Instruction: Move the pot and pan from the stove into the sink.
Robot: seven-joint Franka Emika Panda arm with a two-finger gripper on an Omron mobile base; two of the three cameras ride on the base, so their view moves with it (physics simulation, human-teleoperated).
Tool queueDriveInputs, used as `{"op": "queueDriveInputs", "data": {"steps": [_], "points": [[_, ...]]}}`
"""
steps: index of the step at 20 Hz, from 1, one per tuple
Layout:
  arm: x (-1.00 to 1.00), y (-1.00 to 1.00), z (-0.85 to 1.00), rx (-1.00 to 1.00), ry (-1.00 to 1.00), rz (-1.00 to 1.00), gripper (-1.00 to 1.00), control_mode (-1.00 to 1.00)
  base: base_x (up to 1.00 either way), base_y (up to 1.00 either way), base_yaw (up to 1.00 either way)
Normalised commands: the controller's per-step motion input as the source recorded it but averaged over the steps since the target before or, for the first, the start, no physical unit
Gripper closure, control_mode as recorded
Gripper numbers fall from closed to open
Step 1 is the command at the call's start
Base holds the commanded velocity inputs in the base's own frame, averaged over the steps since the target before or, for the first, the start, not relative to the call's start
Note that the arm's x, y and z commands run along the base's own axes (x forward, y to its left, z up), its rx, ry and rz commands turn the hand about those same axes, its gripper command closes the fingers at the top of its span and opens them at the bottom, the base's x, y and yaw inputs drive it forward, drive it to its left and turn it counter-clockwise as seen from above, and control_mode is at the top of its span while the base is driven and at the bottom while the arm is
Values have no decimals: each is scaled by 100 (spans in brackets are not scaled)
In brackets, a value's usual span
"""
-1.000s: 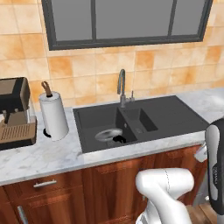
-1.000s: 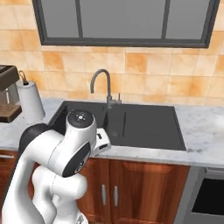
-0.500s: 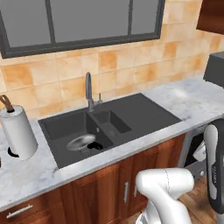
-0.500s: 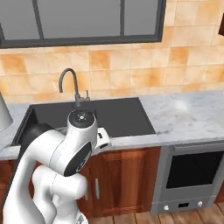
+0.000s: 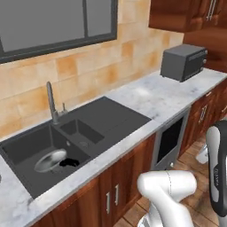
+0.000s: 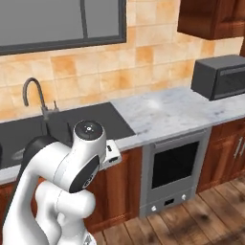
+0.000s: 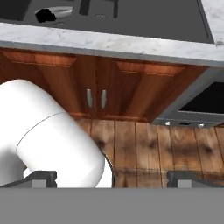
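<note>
1. Marble counter ran across the kitchen, well above and beyond the hand, which pointed down at the wooden cabinet doors and the plank floor.
2. We saw the sink up and to the left of the hand, with its faucet behind. A pale round shape lay in the big basin; we could not tell whether it was the drain or cookware.
3. An oven sat to the hand's right, under the counter.
4. We judged the pot and pan to be on the stove, away from the hand.
5. We expected the pot to be heavy, stiff and slick, best taken by the rim or a loop handle, and the pan lighter, best taken by its long handle near the bowl.
6. The gripper stood spread wide and empty.
</note>
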Motion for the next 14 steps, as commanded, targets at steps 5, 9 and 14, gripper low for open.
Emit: {"op": "queueDriveInputs", "data": {"steps": [5,9,14], "points": [[0,0,0,0,0,0,-100,100,2,-19,-48],[0,0,0,0,0,0,-100,100,1,-16,-49],[0,0,0,0,0,0,-100,100,0,-10,-50]]}}
